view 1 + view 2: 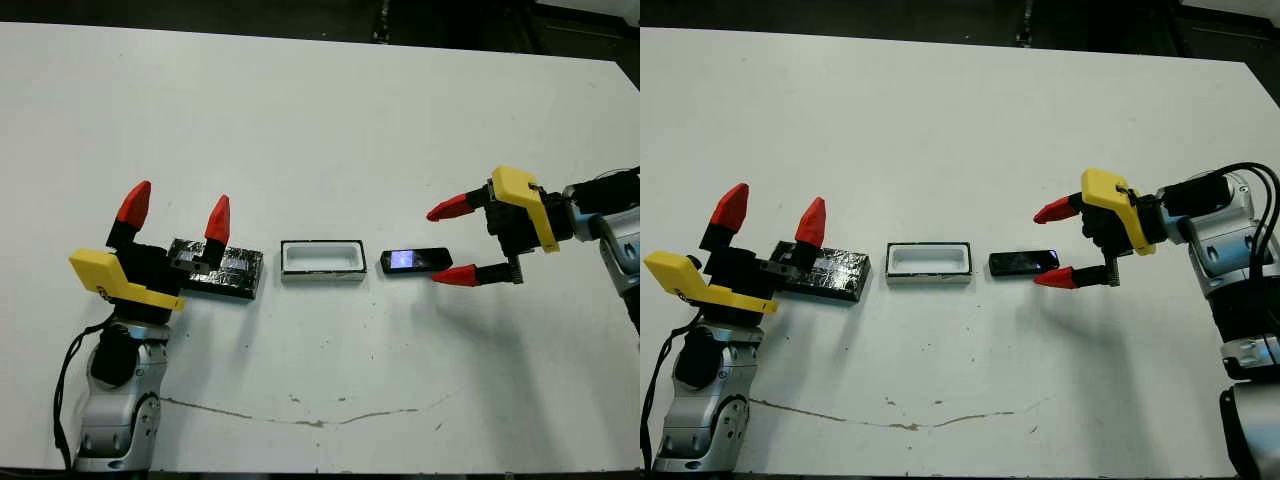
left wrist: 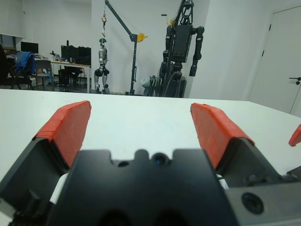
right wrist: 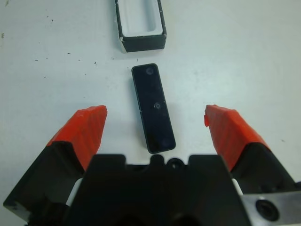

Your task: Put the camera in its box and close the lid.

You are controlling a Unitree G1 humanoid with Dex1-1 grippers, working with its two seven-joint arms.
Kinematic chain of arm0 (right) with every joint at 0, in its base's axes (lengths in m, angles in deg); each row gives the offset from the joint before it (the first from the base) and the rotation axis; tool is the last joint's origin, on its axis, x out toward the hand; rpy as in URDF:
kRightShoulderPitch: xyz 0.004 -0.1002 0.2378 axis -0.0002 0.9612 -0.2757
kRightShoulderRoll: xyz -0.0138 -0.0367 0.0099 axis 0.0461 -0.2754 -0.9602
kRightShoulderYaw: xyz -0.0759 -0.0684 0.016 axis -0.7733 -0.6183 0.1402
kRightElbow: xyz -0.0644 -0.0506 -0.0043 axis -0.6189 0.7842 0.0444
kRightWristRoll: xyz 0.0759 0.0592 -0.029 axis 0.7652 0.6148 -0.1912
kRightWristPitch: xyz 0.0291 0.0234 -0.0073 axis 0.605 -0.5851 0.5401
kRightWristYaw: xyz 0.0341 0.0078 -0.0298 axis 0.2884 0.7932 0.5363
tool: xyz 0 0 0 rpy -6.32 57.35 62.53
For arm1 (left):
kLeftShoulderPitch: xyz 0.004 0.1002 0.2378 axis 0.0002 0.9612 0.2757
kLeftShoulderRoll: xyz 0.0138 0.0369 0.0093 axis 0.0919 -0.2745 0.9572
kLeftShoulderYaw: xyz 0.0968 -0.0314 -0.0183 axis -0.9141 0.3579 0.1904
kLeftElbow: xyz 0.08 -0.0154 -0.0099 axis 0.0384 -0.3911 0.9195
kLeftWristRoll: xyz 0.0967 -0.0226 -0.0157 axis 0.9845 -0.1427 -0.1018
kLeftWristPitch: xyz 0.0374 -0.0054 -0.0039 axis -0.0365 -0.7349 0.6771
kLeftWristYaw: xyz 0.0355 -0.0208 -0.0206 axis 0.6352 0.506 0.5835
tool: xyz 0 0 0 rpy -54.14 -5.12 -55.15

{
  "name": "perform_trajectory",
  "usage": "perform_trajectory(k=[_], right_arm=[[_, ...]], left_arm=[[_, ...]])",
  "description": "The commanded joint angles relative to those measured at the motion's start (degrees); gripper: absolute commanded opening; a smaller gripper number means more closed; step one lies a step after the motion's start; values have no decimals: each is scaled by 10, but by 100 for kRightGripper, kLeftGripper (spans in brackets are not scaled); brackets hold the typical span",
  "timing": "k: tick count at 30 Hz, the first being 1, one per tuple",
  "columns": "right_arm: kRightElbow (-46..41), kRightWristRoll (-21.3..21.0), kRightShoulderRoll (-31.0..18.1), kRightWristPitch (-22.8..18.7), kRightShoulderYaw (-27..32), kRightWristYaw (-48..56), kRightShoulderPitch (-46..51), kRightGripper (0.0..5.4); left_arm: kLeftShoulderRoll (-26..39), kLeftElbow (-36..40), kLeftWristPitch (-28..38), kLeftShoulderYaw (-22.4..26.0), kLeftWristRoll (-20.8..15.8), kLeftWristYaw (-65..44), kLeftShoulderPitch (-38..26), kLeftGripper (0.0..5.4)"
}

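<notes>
Left eye view shows the white table (image 1: 320, 130) mostly bare, with wide free room beyond the three things lined up across its middle. The box (image 1: 321, 261) sits open, white inside, holding nothing. The lid (image 1: 225, 270) lies just to its left, the camera (image 1: 415, 261) flat just to its right. The right claw (image 1: 455, 242) gapes wide beside the camera's far end, touching nothing. The left claw (image 1: 175, 215) stands open by the lid, empty.

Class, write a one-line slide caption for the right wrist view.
Open right gripper straddles the camera, which lies on the table just short of the empty box.
</notes>
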Motion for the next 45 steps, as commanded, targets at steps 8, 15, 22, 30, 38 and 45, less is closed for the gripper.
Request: perform_trajectory(k=[8,15,22,30,38,45], right_arm=[[57,-24,30,18,-20,-1,14,540],[70,-28,42,-5,-23,1,18,512],[59,-34,40,15,-23,-11,27,409],[56,-31,32,55,-14,-4,27,288],[23,-44,6,22,-23,32,4,165],[3,-23,-7,-18,12,26,-10,165]], left_arm=[[5,0,0,-3,11,-2,7,538],[4,5,-7,-4,9,-1,9,540],[4,2,-1,-4,14,-2,5,540],[3,8,-11,-4,11,2,4,540],[3,7,-11,-3,7,-2,0,540],[5,10,-14,-4,14,3,0,540]])
